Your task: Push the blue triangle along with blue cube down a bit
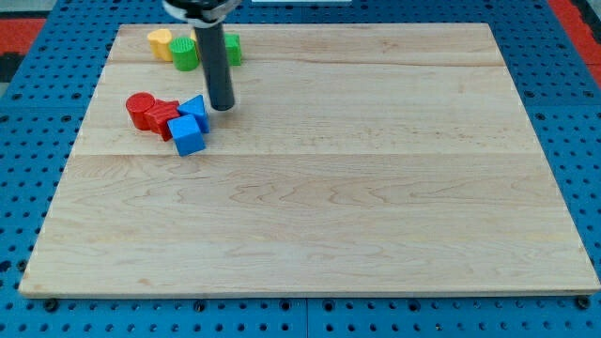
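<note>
A blue triangle [195, 109] and a blue cube [187, 135] lie touching at the board's upper left, the cube just below the triangle. My tip [222, 107] stands on the board just to the right of the blue triangle, close to its upper right edge; I cannot tell if it touches. The rod rises from there to the view's top.
A red cylinder [140, 109] and a red block [161, 119] sit against the blue blocks' left side. A yellow block [160, 41] and green blocks [184, 53] [233, 48] lie near the board's top edge, partly behind the rod.
</note>
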Tool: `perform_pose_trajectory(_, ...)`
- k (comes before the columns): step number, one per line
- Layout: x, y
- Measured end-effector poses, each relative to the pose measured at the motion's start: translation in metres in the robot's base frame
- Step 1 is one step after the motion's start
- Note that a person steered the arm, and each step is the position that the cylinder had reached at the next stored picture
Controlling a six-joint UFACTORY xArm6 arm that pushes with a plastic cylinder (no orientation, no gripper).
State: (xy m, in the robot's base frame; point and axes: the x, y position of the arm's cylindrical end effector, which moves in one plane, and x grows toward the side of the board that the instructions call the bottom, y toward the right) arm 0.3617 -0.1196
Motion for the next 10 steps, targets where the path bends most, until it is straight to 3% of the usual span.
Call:
perform_pose_trajectory(2, -0.029, -0.036)
perform_pose_trajectory(3, 0.031, -0.06)
perform_pose_trajectory(4, 0.045, -0.046)
perform_pose_trajectory(6, -0.006, -0.049)
perform_pose_trajectory(9, 0.06, -0.019)
perform_pose_trajectory(10, 0.06, -0.019)
